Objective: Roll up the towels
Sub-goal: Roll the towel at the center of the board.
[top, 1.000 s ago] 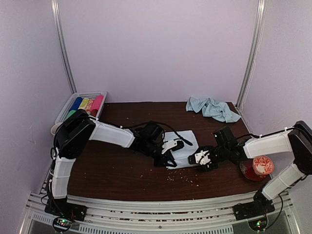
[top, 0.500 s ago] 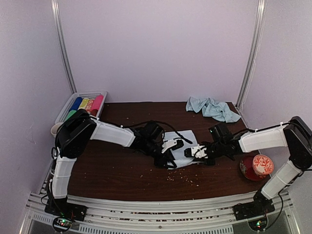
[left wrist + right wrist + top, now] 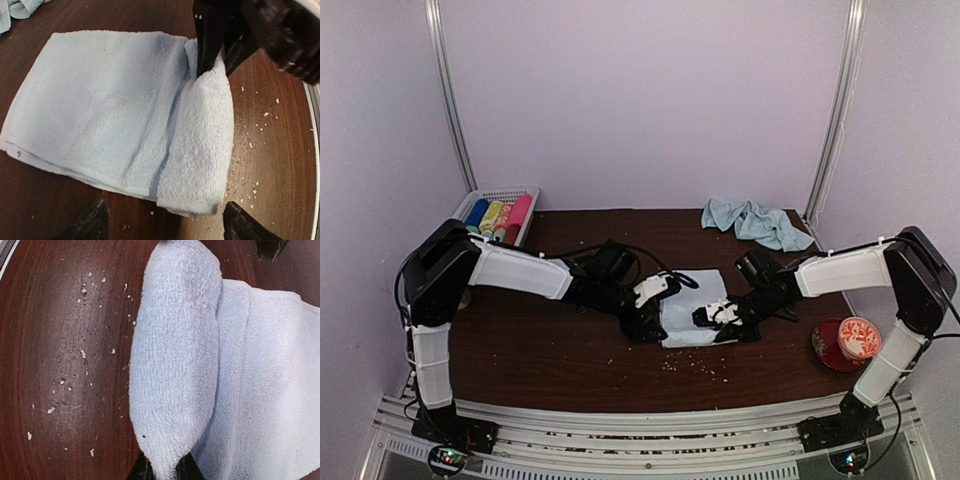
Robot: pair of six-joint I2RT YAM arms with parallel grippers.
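Pinching right end of rolled edge (image 3: pixel 200 145): right fingers (image 3: pixel 142 471) closed on towel (image 3: pixel 692 295), mid-worktop (image 3: pixel 560 350). Roll axis runs left-right along towel's near side. Left fingers (image 3: pixel 92 222) open, straddling left end, gripping nothing. Second towel (image 3: pixel 756 221) crumpled back right.

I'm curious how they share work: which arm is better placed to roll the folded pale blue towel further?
Probably the right: the right gripper is shut on the rolled edge of the towel, while the left gripper stands open, gripping nothing.
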